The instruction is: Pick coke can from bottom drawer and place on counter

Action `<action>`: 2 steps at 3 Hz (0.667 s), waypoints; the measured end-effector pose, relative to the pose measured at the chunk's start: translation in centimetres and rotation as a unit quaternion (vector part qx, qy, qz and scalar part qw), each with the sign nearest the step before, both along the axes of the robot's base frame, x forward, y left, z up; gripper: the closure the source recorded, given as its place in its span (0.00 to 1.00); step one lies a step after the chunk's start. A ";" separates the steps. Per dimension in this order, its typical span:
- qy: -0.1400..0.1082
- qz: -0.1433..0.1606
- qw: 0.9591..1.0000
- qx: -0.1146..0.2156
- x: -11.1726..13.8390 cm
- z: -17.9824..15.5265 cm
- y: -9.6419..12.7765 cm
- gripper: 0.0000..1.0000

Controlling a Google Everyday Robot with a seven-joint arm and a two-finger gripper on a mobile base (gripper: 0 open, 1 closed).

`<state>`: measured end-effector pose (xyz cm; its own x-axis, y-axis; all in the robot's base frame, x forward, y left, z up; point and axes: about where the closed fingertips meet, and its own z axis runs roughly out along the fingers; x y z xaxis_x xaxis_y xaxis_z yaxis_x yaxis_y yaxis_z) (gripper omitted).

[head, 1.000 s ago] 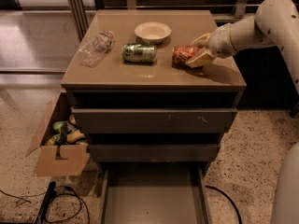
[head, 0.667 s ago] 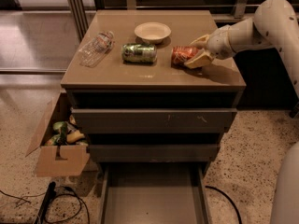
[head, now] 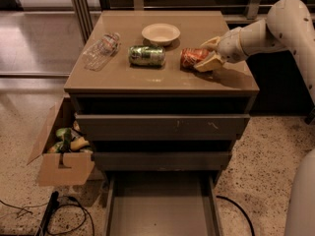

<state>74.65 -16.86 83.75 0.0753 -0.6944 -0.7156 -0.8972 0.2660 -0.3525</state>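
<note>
Pincer [head: 204, 57] is gripping can [head: 189, 58] on table [head: 147, 80].
Its fingers are clamping the can's end; green can [head: 146, 55] is lying beyond it, away from pincer.

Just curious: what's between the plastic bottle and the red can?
Camera view: a green can lies on its side between them. The gripper is at the coke can's right end.

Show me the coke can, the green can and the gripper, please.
coke can [head: 189, 58]: camera view, its red side.
green can [head: 146, 55]: camera view, middle of its side.
gripper [head: 202, 55]: camera view, midway between fingertips, shut on the coke can on the counter [head: 118, 77].
</note>
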 end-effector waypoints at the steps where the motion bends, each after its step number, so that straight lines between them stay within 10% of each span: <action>1: 0.000 0.000 1.000 0.000 0.0 0.0 0.0 0.35; 2: 0.000 0.000 1.000 0.000 0.0 0.0 0.0 0.04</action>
